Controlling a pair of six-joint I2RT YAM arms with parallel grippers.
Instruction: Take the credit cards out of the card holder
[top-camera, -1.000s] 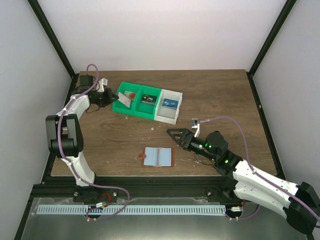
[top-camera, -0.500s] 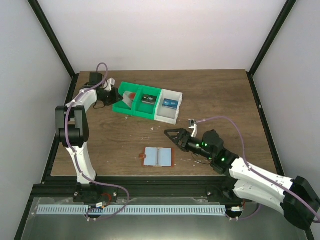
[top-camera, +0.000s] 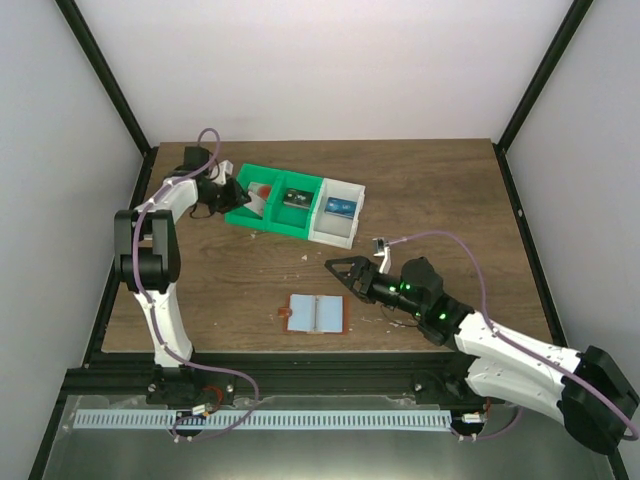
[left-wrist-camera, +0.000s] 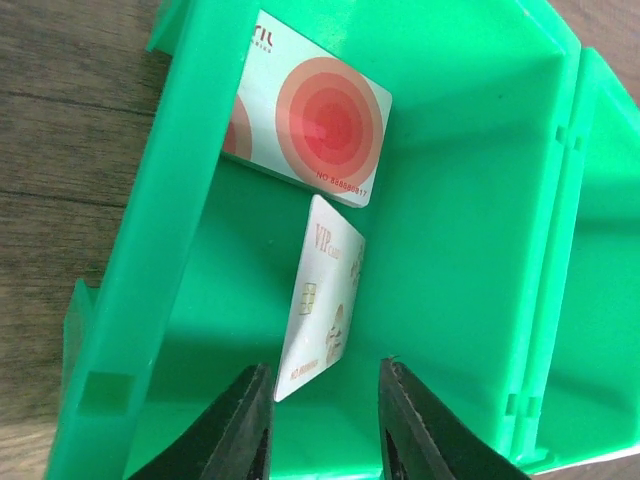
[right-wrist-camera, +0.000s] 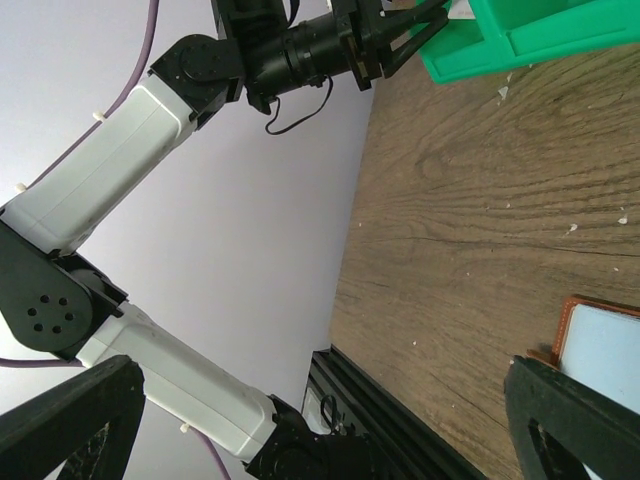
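we see a dark wooden table (top-camera: 440, 190) carrying a green-and-white three-compartment bin (top-camera: 280, 227) and, nearer us, an open reddish-brown card holder (top-camera: 316, 313).
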